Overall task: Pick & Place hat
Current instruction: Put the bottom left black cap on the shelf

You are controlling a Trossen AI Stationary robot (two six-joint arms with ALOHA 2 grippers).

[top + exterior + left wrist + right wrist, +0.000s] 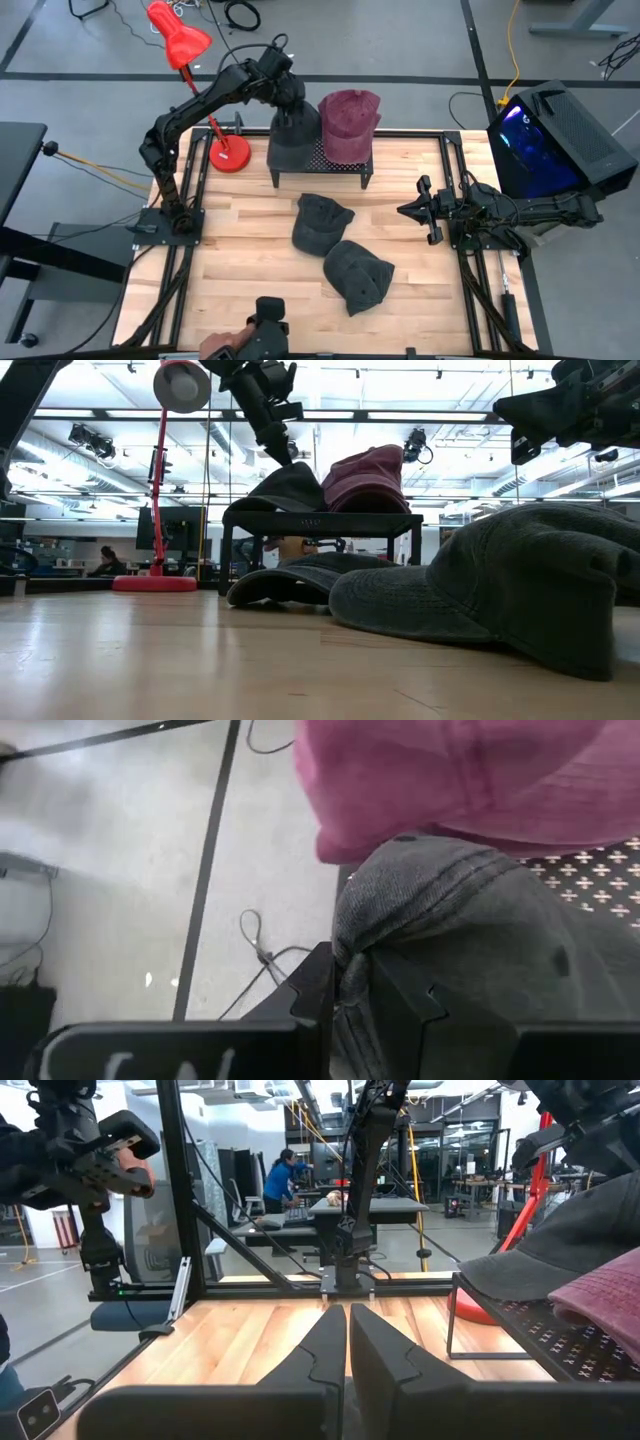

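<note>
**A:** High view first: the left gripper [291, 112] is at the back of the table, over the black rack [345, 164], with its fingers pinched tight on the crown fabric of the dark grey hat [296, 138] that sits on the rack's left half. The maroon hat [349, 125] sits just beside it on the right half, touching or nearly so.

**B:** And the left wrist view agrees; grey cloth is bunched between the fingers [312, 995], with the maroon hat right beside it.

**A:** That closeness worries me. If the grey hat is not yet settled, or the gripper drags as it leaves, the cloth could tug the maroon hat out of place or off the rack.

**B:** The grey one also looks close to the rack's left edge. Once let go, it could slide off if too little of it rests on the mesh.

**A:** Two more dark hats lie on the table in front: one near the middle [320, 222], another closer to the front edge [357, 274], almost touching each other.

**B:** So lifting one could drag the other. The right gripper [428, 210] waits at the table's right side, fingers closed together on nothing, well apart from all the hats.

**A:** The red lamp [228, 152] stands beside the rack, near the left arm's elbow path.
</note>
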